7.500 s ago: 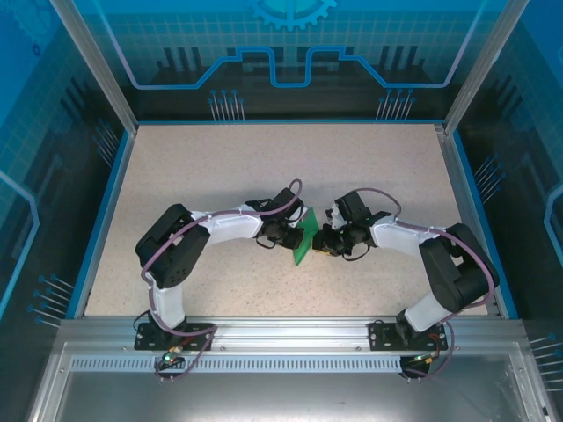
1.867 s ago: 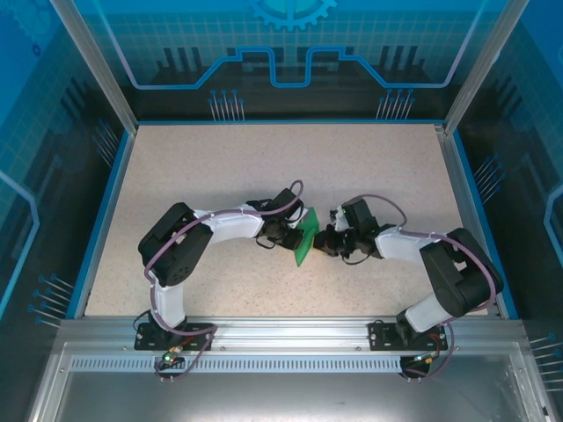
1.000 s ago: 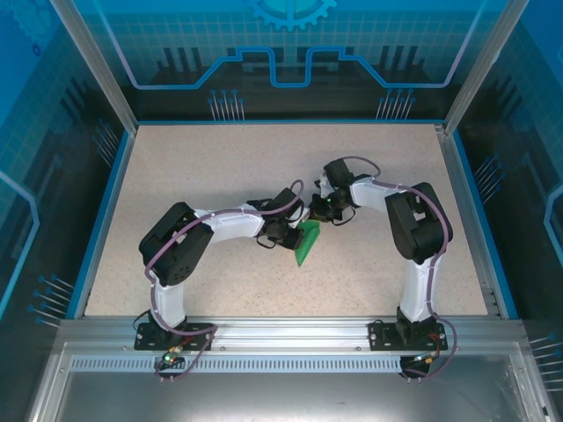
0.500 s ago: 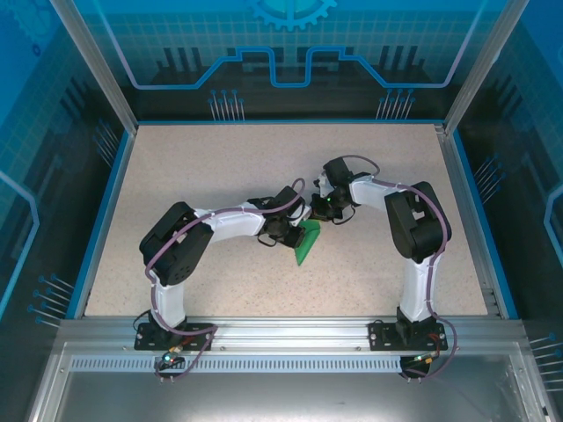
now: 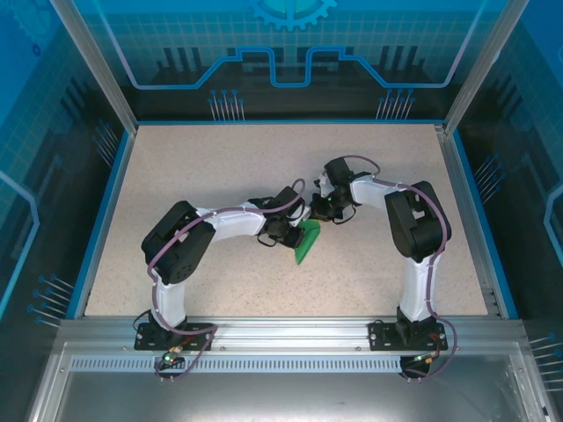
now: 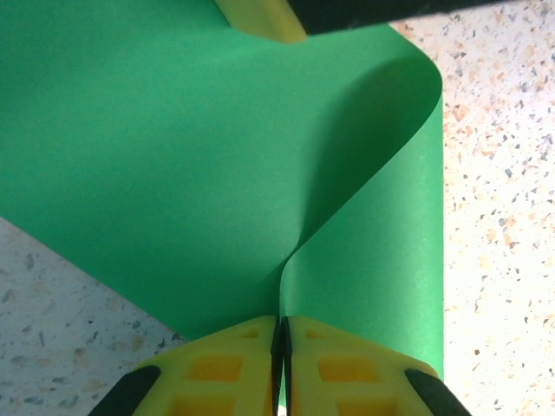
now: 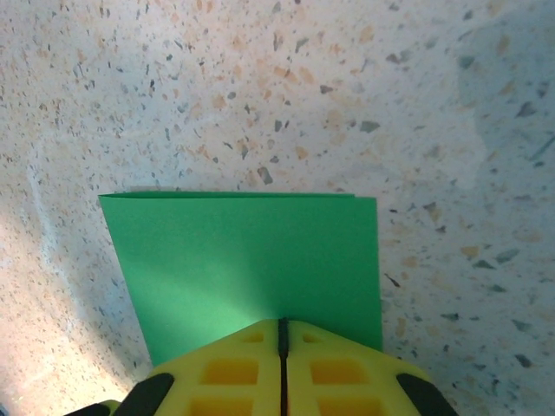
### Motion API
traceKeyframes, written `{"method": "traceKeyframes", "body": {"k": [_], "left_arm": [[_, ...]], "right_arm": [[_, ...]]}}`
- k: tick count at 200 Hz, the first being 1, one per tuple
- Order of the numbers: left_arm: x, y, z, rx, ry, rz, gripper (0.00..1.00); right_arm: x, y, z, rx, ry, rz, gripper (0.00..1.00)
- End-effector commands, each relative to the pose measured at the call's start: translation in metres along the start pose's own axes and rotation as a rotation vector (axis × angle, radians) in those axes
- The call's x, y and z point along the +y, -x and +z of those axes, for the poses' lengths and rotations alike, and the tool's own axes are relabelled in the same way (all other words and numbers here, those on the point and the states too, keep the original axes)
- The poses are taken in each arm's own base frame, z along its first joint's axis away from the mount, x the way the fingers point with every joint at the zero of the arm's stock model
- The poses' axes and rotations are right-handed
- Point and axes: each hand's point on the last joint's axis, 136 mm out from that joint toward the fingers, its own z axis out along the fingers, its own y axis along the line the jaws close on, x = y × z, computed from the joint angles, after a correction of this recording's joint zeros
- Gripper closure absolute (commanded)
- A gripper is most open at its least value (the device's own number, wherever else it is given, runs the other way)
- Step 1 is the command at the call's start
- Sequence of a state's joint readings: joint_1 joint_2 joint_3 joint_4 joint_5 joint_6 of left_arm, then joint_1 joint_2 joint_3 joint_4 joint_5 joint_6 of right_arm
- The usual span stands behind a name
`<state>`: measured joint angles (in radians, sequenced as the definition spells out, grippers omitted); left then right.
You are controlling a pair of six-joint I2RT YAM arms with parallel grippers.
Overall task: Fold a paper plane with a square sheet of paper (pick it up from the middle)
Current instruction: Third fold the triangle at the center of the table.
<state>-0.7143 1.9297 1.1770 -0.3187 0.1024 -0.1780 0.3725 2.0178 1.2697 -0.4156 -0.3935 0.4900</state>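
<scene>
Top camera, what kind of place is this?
Likely a robot lab work cell: a speckled table walled by blue printed panels, with the left arm and right arm bolted to an aluminium rail.

Paper (image 5: 307, 239) plain bright green, fingers (image 6: 347, 368) yellow with black edges, table (image 5: 220, 167) beige with dark and orange speckles, rim (image 5: 100, 229) blue, arms (image 5: 230, 224) white and black, cables (image 5: 352, 158) purple, walls (image 5: 290, 44) translucent blue with grid and circuit-line print, rail (image 5: 281, 330) silver.
</scene>
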Motion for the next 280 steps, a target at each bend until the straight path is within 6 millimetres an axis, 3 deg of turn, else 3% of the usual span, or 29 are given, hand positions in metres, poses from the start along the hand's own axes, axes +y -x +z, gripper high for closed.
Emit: {"method": "traceKeyframes", "body": {"k": [1,37,78,119,156,280], "left_arm": [[0.009,-0.023,0.015,0.075,0.017,-0.011,0.87],[0.010,-0.026,0.015,0.078,0.017,-0.013,0.87],[0.008,-0.025,0.013,0.073,0.012,-0.015,0.87],[0.008,-0.026,0.014,0.076,0.011,-0.018,0.87],[0.008,-0.026,0.015,0.076,0.010,-0.019,0.87],[0.006,-0.026,0.016,0.078,-0.003,-0.015,0.87]], "right_arm": [[0.012,0.008,-0.027,-0.042,0.082,0.033,0.92],[0.019,0.012,-0.070,-0.153,0.164,0.068,0.92],[0.024,-0.033,-0.083,-0.188,0.241,0.110,0.94],[0.039,-0.096,-0.061,-0.120,0.288,0.129,0.94],[0.052,-0.129,-0.030,-0.050,0.276,0.126,0.95],[0.061,-0.135,-0.009,0.003,0.277,0.121,0.94]]}}
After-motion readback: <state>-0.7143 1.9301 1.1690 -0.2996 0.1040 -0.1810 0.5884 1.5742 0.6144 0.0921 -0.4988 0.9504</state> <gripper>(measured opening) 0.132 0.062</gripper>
